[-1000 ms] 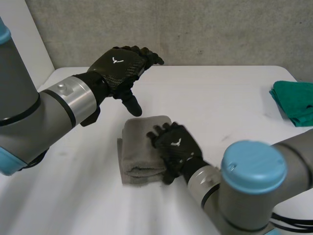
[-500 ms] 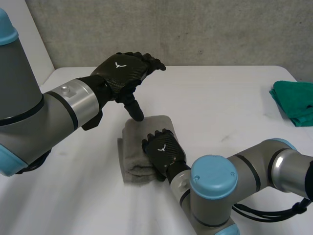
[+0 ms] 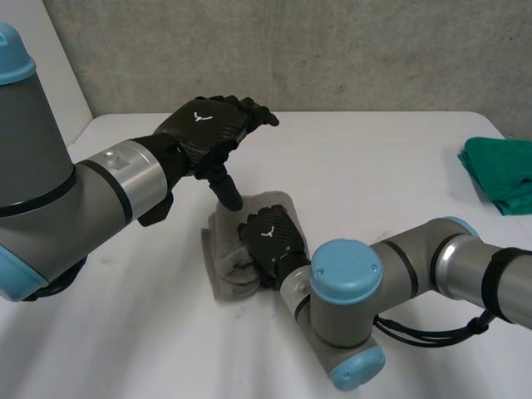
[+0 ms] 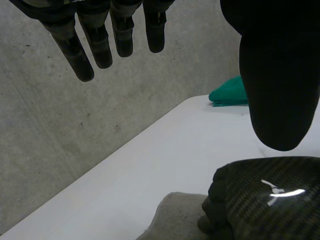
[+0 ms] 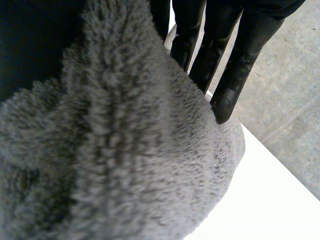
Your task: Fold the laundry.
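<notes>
Right hand (image 3: 270, 237) of mine lies low in the middle of the head view, on top of the small grey fleecy towel (image 3: 223, 278). In its wrist view the straight fingers (image 5: 235, 75) reach over a thick ridge of the pile (image 5: 125, 165), and my thumb is on the near side, so I judge that this hand grasps the towel by pinching it. My left hand (image 3: 208, 129) hovers in the upper left of the centre, released, with the fingers spread and the thumb pointing down near the far edge of the towel.

The grey fleecy towel is already a compact packet of several layers on the white table (image 3: 374, 166), but bunched under my palm. I think it only needs moving to the right now. A green cloth (image 3: 499, 174) lies at the right edge, well apart, already folded.
</notes>
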